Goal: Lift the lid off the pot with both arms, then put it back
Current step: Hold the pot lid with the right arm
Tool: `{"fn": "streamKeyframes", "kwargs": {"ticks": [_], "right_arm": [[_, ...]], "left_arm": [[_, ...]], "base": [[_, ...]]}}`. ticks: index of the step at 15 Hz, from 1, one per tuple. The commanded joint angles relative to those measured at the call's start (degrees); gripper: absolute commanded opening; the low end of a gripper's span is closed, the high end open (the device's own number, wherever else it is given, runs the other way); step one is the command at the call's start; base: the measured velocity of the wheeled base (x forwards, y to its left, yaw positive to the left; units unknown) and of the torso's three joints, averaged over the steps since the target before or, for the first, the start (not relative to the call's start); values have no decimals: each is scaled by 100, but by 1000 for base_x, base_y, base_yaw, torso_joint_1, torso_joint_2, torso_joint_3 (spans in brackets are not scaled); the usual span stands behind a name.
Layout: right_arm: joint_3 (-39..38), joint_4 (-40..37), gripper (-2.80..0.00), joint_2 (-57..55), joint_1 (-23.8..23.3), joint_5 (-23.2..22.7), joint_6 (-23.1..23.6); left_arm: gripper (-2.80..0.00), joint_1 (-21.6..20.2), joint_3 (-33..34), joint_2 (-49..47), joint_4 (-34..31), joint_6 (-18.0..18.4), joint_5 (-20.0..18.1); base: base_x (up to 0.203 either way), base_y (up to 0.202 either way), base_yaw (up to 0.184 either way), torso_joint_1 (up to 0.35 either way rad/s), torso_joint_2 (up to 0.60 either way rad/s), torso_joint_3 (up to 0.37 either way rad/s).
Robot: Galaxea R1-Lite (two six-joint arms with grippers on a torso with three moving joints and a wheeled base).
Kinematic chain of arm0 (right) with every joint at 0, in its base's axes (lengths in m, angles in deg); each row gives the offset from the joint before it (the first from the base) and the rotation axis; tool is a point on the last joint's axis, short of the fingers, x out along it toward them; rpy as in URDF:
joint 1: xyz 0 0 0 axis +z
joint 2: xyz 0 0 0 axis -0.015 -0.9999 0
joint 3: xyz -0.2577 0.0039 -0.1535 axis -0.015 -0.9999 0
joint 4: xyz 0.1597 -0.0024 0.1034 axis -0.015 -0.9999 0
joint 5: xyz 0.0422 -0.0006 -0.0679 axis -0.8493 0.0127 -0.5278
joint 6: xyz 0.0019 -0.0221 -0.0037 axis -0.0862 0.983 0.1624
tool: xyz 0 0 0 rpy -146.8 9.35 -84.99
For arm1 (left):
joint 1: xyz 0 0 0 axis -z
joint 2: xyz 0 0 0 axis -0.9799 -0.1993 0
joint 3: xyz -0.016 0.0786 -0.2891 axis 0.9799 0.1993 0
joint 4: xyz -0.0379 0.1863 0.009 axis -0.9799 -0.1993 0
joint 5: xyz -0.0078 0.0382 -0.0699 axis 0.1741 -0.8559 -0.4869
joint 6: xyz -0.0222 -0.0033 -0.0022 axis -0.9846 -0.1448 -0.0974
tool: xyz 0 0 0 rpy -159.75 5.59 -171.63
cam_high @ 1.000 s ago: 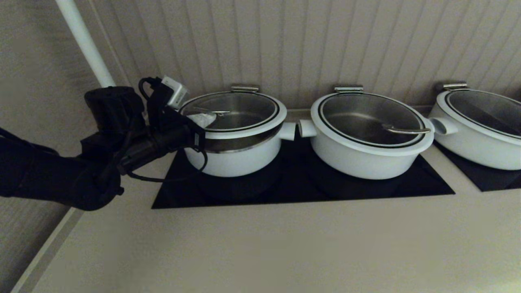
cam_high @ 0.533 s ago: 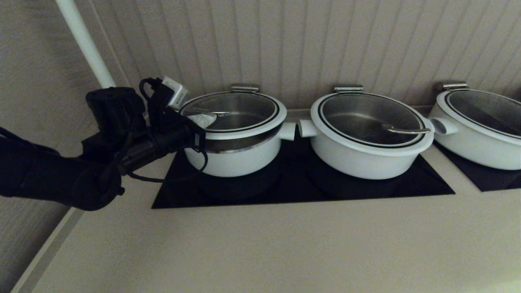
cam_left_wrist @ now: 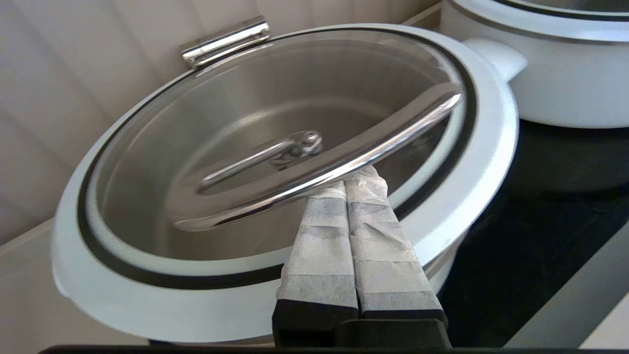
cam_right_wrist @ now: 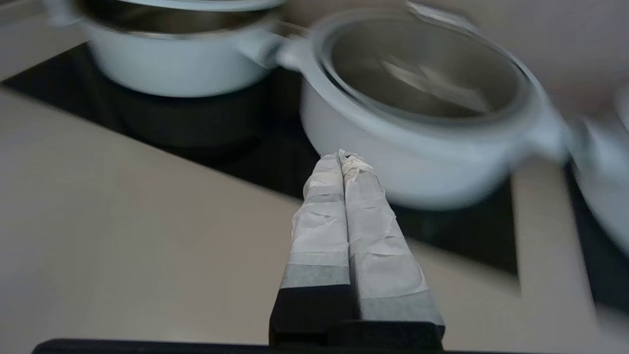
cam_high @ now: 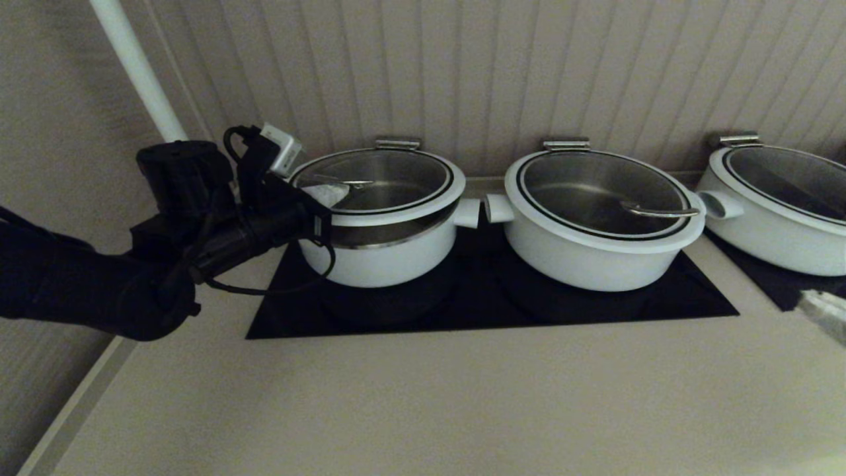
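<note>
The pot (cam_high: 390, 254) stands at the left of the black hob (cam_high: 476, 307). Its lid (cam_high: 380, 177) is tilted, raised on the near-left side so the steel lining shows under the white rim. My left gripper (cam_high: 327, 193) is shut, and its wrapped fingertips sit tucked under the lid's arched steel handle (cam_left_wrist: 319, 172). In the left wrist view the gripper (cam_left_wrist: 351, 179) lies across the lid's white rim (cam_left_wrist: 471, 196). My right gripper (cam_high: 823, 311) shows at the right edge of the head view, low over the counter. In its own view it (cam_right_wrist: 341, 156) is shut and empty, pointing at the middle pot (cam_right_wrist: 417, 162).
A wider white pot (cam_high: 595, 244) with its lid stands right of the task pot, their side handles nearly touching. A third pot (cam_high: 773, 218) sits on a second hob at far right. A panelled wall runs close behind, with a white pole (cam_high: 139, 73) at back left.
My right gripper has come into the head view at the right edge. The left arm and the raised lid have barely moved.
</note>
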Motion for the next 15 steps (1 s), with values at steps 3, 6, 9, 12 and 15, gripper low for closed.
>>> {"fn": "streamKeyframes", "kwargs": {"ticks": [3, 6, 9, 12, 15], "right_arm": [[494, 569, -280, -1863, 410, -1152, 803], [745, 608, -280, -2367, 898, -1221, 836], [892, 1080, -280, -2943, 1194, -1223, 824], [907, 2251, -280, -3731, 1522, -1241, 712], [1101, 3035, -280, -4399, 2195, -1244, 272]], "left_arm": [[-280, -10, -34, -33, 34, 6, -6], [-280, -10, -350, -113, 26, 0, -6], [-280, -10, -527, -187, 7, 9, -14], [-280, -10, -527, -196, 7, 9, -14], [-280, -10, -527, -204, 7, 0, -14]], "base": [[0, 0, 0, 0, 0, 0], [0, 0, 0, 0, 0, 0], [0, 0, 0, 0, 0, 0], [0, 0, 0, 0, 0, 0], [0, 0, 0, 0, 0, 0]]}}
